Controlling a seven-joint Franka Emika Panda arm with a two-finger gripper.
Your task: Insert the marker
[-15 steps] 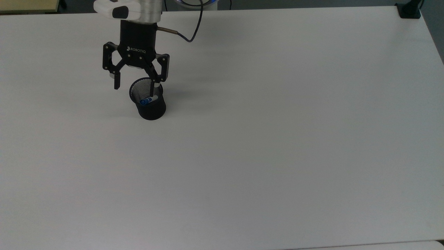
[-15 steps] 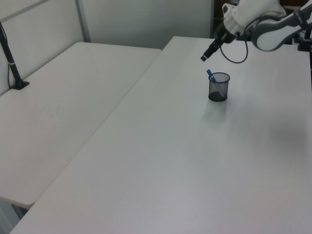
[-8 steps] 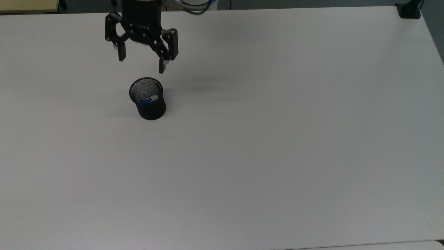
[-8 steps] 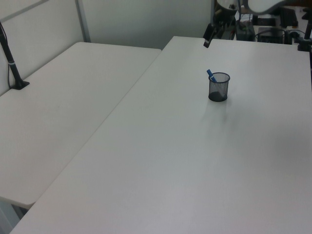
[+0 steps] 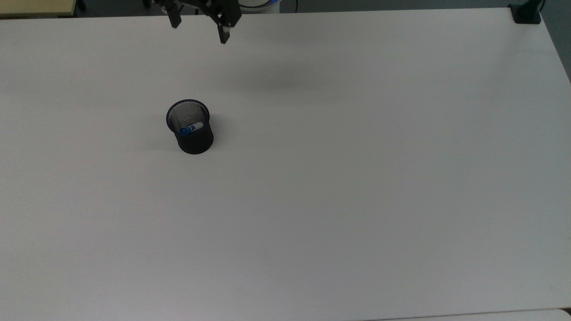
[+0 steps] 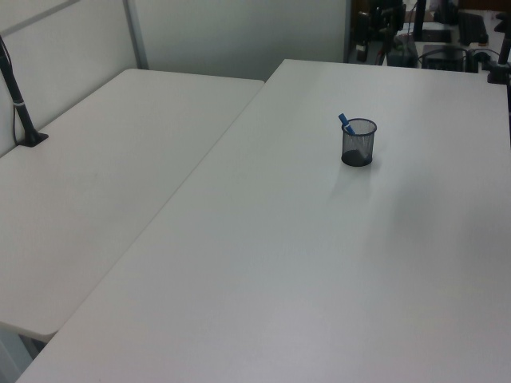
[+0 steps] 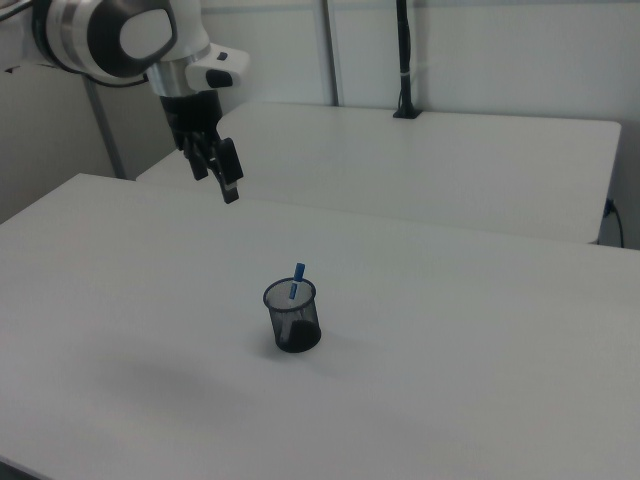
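The marker leans inside the black mesh cup, blue cap up and poking just over the rim. The left view shows the marker in the cup, and the right view shows the marker in the cup. My gripper hangs open and empty at the top view's upper edge, well apart from the cup. In the right view the gripper is high above the table, to the cup's upper left.
The white table stretches wide around the cup. A black clamp sits at its far right corner in the top view. A second white table with a black pole adjoins it on the left view's left.
The open gripper rose from the cup's rim and drew back toward the top view's upper edge. The marker stayed in the cup, which did not move.
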